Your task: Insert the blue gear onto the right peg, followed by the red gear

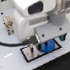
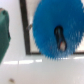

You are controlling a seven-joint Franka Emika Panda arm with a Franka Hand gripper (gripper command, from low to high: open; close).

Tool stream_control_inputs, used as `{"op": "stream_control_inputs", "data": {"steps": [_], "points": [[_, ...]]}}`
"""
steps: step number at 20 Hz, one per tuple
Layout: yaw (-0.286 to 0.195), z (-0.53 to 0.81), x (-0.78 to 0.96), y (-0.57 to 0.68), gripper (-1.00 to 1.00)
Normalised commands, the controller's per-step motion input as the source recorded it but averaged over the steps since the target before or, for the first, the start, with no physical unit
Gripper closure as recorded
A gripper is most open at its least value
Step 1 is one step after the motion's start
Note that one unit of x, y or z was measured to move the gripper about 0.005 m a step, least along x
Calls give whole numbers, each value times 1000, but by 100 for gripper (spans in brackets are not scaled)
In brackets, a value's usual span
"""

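The plate [image 1: 39, 51] lies flat on the tabletop [image 1: 12, 62] in the lower middle of the exterior view. The gear [image 1: 47, 46] sits on the plate's right part, directly under the arm [image 1: 37, 15], which fills the upper middle of the frame. A thin pin [image 1: 31, 48] stands on the plate's left part, just beside the gear. A small upright object [image 1: 9, 24] stands well apart at the left. In the wrist view the gear [image 2: 57, 25] overlaps the plate's border [image 2: 25, 30].

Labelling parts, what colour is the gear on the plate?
Bright blue gear, clearest in the wrist view.
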Motion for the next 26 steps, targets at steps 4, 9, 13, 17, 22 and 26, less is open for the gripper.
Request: {"op": "stream_control_inputs", "data": {"steps": [4,9,13,17,22,26], "points": [[0,322,-568,413,-100],[0,148,-706,453,-100],[0,17,-726,426,-100],[0,-35,-796,362,-100],[0,-188,-832,298,-100],[0,-356,-813,191,-100]]}}
